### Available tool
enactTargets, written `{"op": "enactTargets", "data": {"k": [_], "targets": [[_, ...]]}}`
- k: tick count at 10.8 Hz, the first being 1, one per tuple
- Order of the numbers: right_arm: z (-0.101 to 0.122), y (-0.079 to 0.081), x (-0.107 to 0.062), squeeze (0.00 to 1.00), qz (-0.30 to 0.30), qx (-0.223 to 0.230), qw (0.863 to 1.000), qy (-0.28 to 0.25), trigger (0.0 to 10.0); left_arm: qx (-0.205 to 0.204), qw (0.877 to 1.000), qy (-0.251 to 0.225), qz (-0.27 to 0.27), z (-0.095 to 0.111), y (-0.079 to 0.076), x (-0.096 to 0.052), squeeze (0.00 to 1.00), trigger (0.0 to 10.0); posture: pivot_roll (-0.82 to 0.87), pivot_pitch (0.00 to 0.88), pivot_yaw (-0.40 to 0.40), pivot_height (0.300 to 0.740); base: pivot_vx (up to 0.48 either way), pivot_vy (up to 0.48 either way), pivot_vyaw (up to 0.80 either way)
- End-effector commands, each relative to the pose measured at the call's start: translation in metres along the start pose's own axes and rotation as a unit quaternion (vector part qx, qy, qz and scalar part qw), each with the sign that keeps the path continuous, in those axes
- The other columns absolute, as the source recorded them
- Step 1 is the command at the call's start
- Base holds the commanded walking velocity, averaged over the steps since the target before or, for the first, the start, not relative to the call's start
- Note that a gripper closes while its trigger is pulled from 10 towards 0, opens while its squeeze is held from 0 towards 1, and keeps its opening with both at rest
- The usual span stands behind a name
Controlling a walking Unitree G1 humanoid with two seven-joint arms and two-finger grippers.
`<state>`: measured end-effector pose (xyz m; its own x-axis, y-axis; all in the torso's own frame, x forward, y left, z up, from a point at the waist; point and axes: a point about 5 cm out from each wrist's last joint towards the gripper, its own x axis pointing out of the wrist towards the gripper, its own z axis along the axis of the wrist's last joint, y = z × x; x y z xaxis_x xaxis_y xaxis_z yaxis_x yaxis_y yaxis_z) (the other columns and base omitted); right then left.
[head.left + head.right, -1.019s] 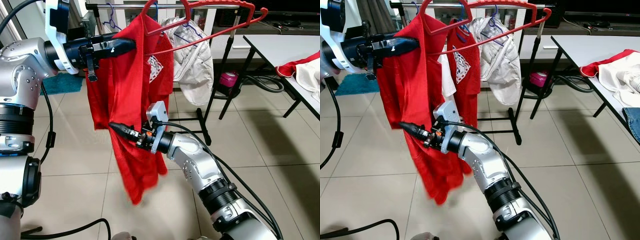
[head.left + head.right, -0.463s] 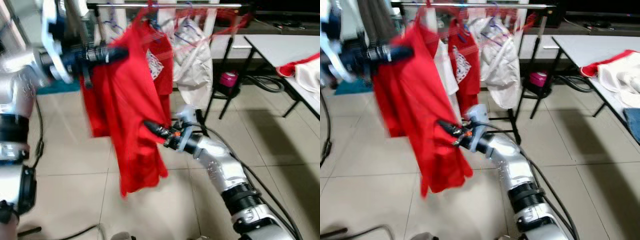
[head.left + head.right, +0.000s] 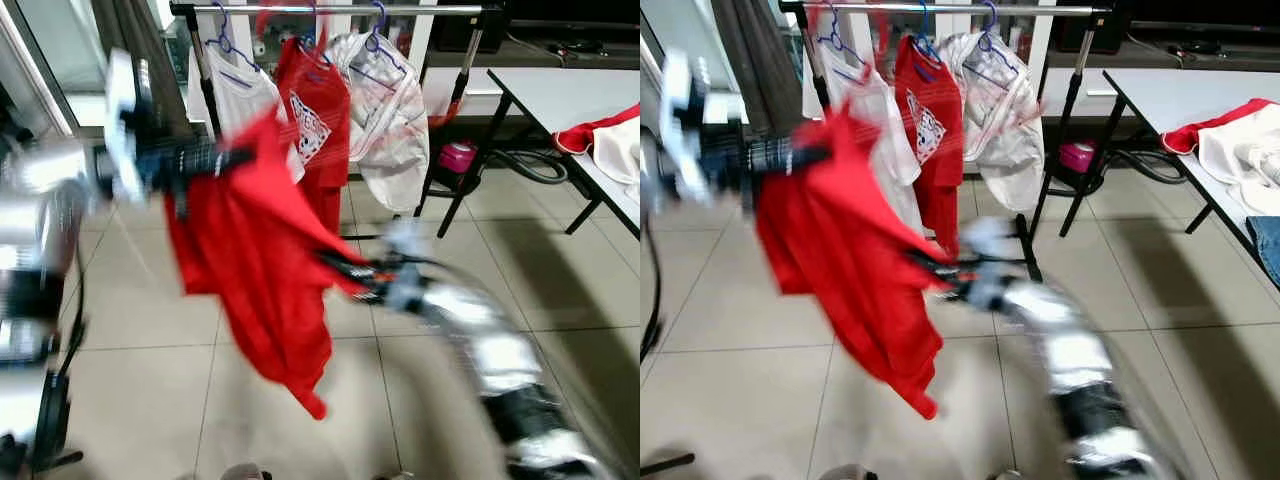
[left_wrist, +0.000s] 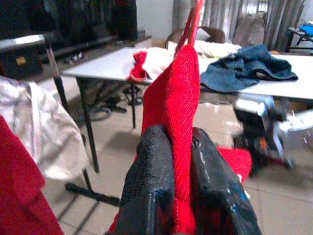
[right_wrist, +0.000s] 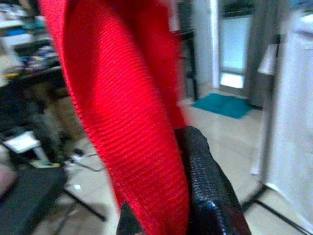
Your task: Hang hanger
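Observation:
A red shirt [image 3: 262, 270] hangs, blurred by motion, in front of the clothes rail [image 3: 330, 9]. My left gripper [image 3: 235, 157] holds its upper shoulder below the rail; in the left wrist view the left gripper [image 4: 178, 142] is shut on the red fabric, with a thin red hanger [image 4: 194, 19] rising above it. My right gripper [image 3: 345, 268], very blurred, pinches the shirt's right edge at mid height. In the right wrist view a black finger [image 5: 205, 186] presses against the red cloth.
A white shirt [image 3: 235, 88], another red shirt [image 3: 318, 115] and a white jacket [image 3: 392, 110] hang on the rail. A pink container [image 3: 457, 157] sits by the rack's legs. A white table [image 3: 560, 95] with cloths stands at the right. Tiled floor lies below.
My left gripper has dropped from rail height with the shirt's shoulder. My right gripper has swung rightwards, pulling the shirt's edge. Both arms are now blurred; the hanger no longer sits above the rail.

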<state>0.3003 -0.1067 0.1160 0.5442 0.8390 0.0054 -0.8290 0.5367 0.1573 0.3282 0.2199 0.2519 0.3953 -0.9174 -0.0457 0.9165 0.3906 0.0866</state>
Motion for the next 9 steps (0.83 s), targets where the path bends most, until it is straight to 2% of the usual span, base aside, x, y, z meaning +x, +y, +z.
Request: {"op": "enactTargets", "data": {"k": [1, 3, 5, 7, 8, 9], "targets": [[0.006, -0.015, -0.018, 0.00, -0.033, -0.018, 0.999, 0.007, 0.0, 0.030, 1.000, 0.007, -0.003, 0.011, -0.003, -0.008, 0.00, 0.0, -0.05, 0.000, 0.018, 0.740, 0.000, 0.000, 0.00], [0.024, -0.051, -0.058, 0.00, -0.119, -0.087, 0.988, 0.044, 0.0, 0.001, 1.000, 0.014, -0.006, -0.002, -0.014, -0.016, 0.00, 0.0, -0.06, 0.000, 0.015, 0.740, 0.000, 0.000, 0.00], [0.040, -0.071, -0.080, 0.00, -0.185, -0.116, 0.975, 0.042, 0.0, -0.016, 1.000, 0.026, -0.003, -0.010, -0.021, -0.025, 0.00, 0.0, -0.06, 0.002, 0.013, 0.740, 0.000, 0.000, 0.00], [0.057, -0.091, -0.102, 0.00, -0.269, -0.145, 0.951, 0.039, 0.0, -0.031, 0.998, 0.051, 0.010, -0.020, -0.028, -0.035, 0.00, 0.0, -0.06, 0.003, 0.011, 0.740, 0.000, 0.000, 0.00], [0.063, -0.100, -0.111, 0.00, -0.310, -0.156, 0.937, 0.035, 0.0, -0.032, 0.995, 0.097, 0.007, -0.031, -0.036, -0.037, 0.00, 0.0, -0.06, 0.003, 0.012, 0.740, 0.000, 0.000, 0.00], [0.068, -0.105, -0.115, 0.00, -0.337, -0.160, 0.927, 0.026, 0.0, -0.040, 0.994, 0.102, 0.012, -0.037, -0.039, -0.036, 0.00, 0.0, -0.06, 0.003, 0.012, 0.740, 0.000, 0.000, 0.00]]}}
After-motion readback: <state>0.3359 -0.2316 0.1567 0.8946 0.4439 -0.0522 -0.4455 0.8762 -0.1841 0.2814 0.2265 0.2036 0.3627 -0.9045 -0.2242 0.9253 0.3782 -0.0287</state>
